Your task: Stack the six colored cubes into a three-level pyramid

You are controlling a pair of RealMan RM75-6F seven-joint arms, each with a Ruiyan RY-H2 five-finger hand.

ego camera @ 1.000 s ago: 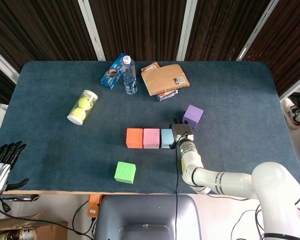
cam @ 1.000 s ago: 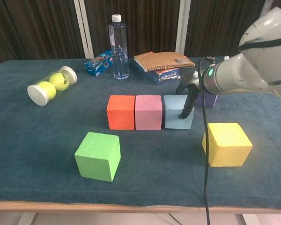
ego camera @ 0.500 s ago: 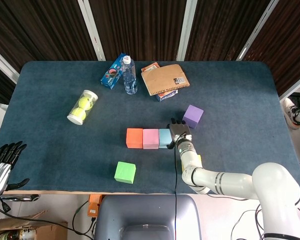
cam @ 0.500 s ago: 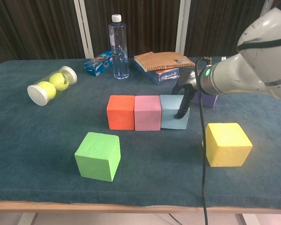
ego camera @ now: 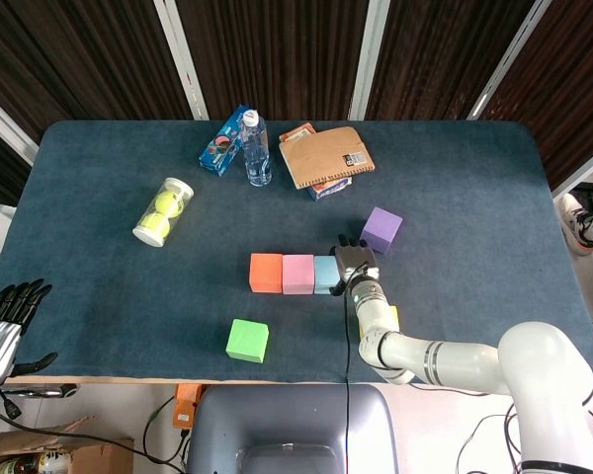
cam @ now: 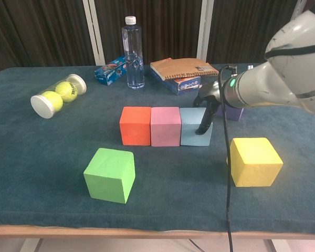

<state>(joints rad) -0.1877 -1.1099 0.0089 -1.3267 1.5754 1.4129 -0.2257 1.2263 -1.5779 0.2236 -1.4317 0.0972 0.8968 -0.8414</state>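
Nearest the counter [cam: 37,157] edge: green cube [cam: 110,174], alone, matte faces, softly rounded corners; probably foam or light plastic, so light and slightly yielding. Best taken across two opposite side faces.

To its right, yellow cube [cam: 253,161], same make, also loose and apart from the rest.

Middle row: orange cube [cam: 136,125], pink cube [cam: 165,126] and blue cube [cam: 194,126] sit flush side by side, apparently the pyramid's base. The right hand [cam: 209,106] has its fingers [cam: 205,122] pointing forward against the blue cube's right face, pressing rather than grasping; nothing is held. The felt-like dark cloth looks grippy, so cubes should slide stiffly, not skate.

Behind the hand: purple cube [ego camera: 381,229], partly hidden in the chest view.

The left hand [ego camera: 5,321] is idle off the counter's corner, fingers spread, empty.
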